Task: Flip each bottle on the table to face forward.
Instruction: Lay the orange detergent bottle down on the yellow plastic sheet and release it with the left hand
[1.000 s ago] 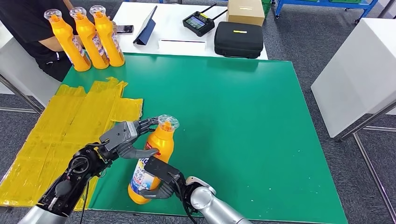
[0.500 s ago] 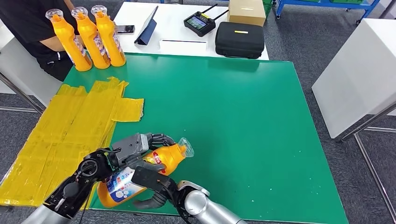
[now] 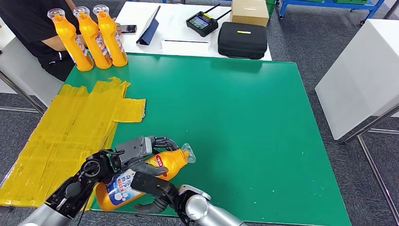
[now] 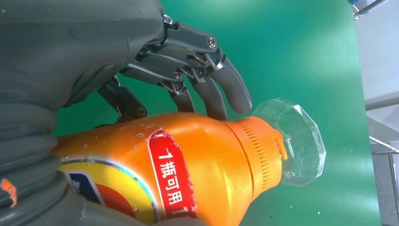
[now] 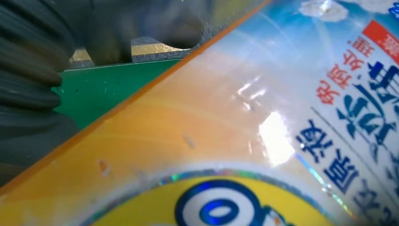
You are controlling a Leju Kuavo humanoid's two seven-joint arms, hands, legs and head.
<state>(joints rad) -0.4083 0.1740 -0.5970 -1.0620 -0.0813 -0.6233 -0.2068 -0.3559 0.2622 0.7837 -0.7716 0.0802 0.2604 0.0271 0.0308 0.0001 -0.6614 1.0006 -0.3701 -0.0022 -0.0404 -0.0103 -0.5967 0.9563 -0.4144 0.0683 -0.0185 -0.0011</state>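
Bottle (image 3: 141, 176), tilted on its side at the near left of the green tabletop (image 3: 244, 122), is clasped by both the left hand (image 3: 136, 150) and right hand (image 3: 150, 188); rotate it slowly, keeping both grips firm.

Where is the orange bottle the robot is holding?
In the head view, the orange bottle lies tilted at the green table's near left edge, gripped between the left robot hand and right robot hand.

A robotics lab or test workshop: a green-matted worktop (image 3: 244, 117) on grey carpet, and far beyond the robot hand (image 3: 136, 153) a white table (image 3: 141, 14) holding a black handheld controller with antennas (image 3: 201, 22), black zip case (image 3: 242, 40) and cardboard box (image 3: 248, 12).
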